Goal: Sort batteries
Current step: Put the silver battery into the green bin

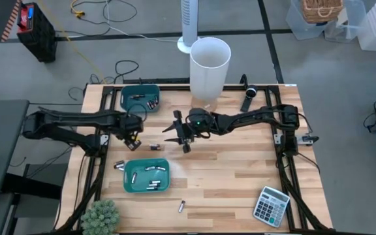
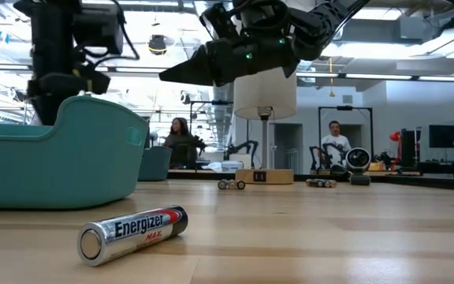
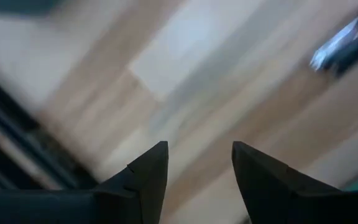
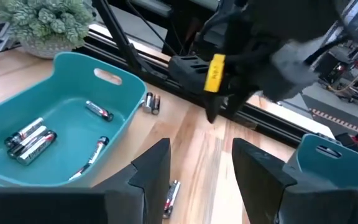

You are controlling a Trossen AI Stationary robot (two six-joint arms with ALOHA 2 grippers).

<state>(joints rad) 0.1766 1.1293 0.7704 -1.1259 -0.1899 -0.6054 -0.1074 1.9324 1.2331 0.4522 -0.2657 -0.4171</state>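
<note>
Several small batteries lie in the near teal bin (image 1: 147, 175) (image 4: 55, 134), and a few more in the far teal bin (image 1: 140, 98). Loose batteries lie on the wood: two (image 1: 154, 147) (image 4: 171, 196) between the two grippers, a pair (image 1: 119, 165) (image 4: 151, 102) beside the near bin's left end, and one (image 1: 181, 206) (image 2: 132, 233) near the front edge. My left gripper (image 1: 134, 141) (image 3: 199, 165) hovers open between the bins, holding nothing. My right gripper (image 1: 177, 134) (image 4: 201, 168) hangs open above the table's middle, also holding nothing.
A tall white lamp (image 1: 209, 68) stands at the far edge. A black oblong device (image 1: 249, 99) lies to its right. A calculator (image 1: 271, 205) sits at the near right corner and a potted plant (image 1: 101, 217) at the near left. Bare wood lies right of centre.
</note>
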